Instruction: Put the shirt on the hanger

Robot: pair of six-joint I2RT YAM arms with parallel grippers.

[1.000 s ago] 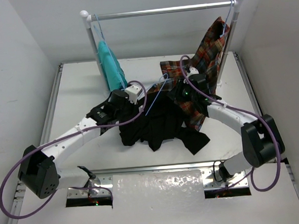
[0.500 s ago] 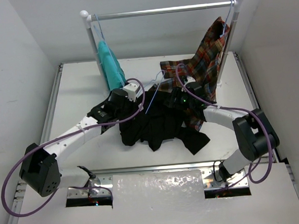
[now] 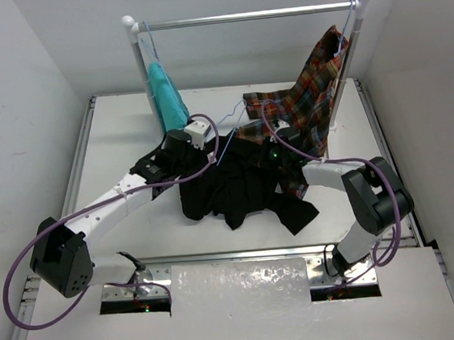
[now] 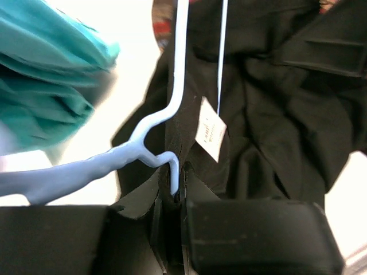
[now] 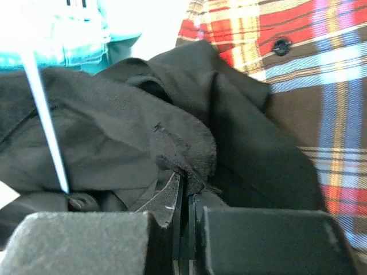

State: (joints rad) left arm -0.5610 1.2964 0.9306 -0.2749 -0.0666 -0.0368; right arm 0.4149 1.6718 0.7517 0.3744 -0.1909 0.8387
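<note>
The black shirt (image 3: 240,192) lies crumpled mid-table. The pale-blue hanger (image 3: 227,143) lies at its far edge, partly under the fabric. My left gripper (image 3: 210,142) is shut on the hanger near its neck; in the left wrist view the hanger (image 4: 176,80) runs up from the jaws (image 4: 174,186) over the shirt (image 4: 275,120) and its white tag (image 4: 209,130). My right gripper (image 3: 262,157) is shut on a fold of the shirt's edge; the right wrist view shows the fold (image 5: 183,149) pinched at the jaws (image 5: 187,183), with one hanger wire (image 5: 46,126) at the left.
A silver rail (image 3: 248,17) with white knobs stands at the back. A teal garment (image 3: 166,97) hangs at its left. A red-orange plaid shirt (image 3: 315,95) hangs at its right and spreads onto the table beside my right arm. White walls stand on both sides.
My right gripper has moved down onto the shirt's far edge and its arm has folded in. My left gripper has shifted slightly farther back with the hanger.
</note>
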